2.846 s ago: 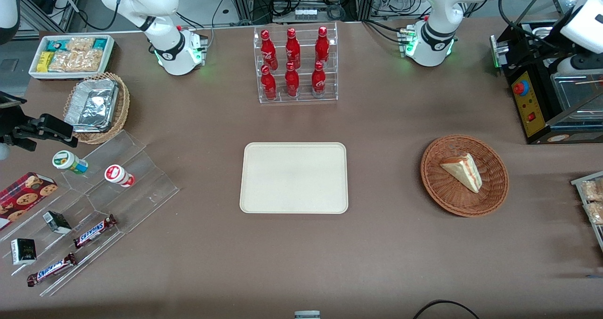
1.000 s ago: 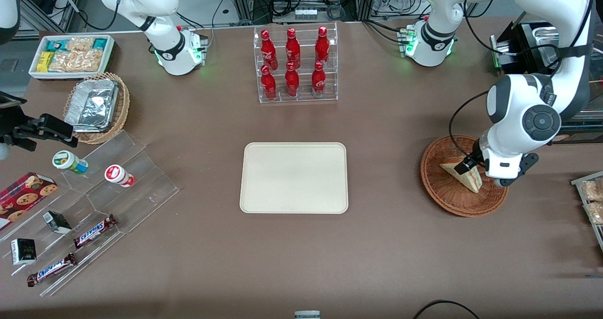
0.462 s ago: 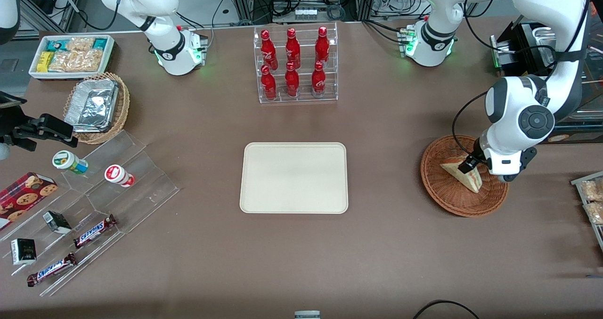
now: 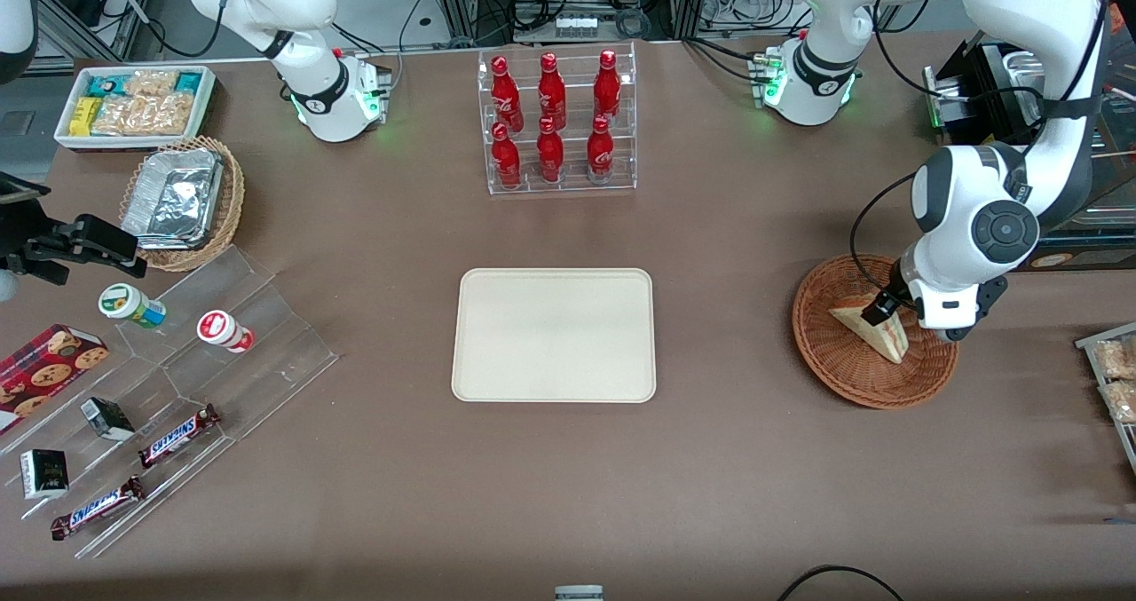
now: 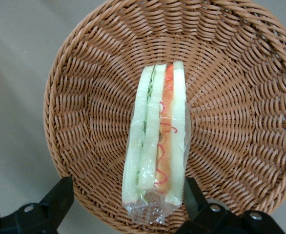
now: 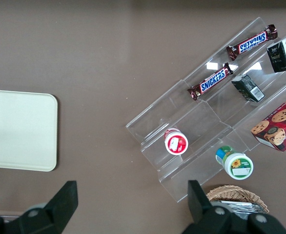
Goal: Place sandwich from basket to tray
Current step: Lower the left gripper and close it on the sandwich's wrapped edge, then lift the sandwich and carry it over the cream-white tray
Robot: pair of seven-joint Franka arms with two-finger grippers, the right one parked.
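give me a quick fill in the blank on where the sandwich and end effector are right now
The sandwich lies in the ____. The end effector is open, one finger on each ____ of the sandwich. The tray holds ____. The rack nearer the arm bases holds ____ red bottles.

Missing words: basket; side; nothing; six

The sandwich [image 4: 874, 330], a clear-wrapped triangular wedge showing white bread, green lettuce and red filling at its edge [image 5: 157, 146], lies in the round reddish-brown wicker basket [image 4: 834, 361] at the frame's right. The plain cream rectangular tray [image 4: 554, 335] sits flat at centre, bare.
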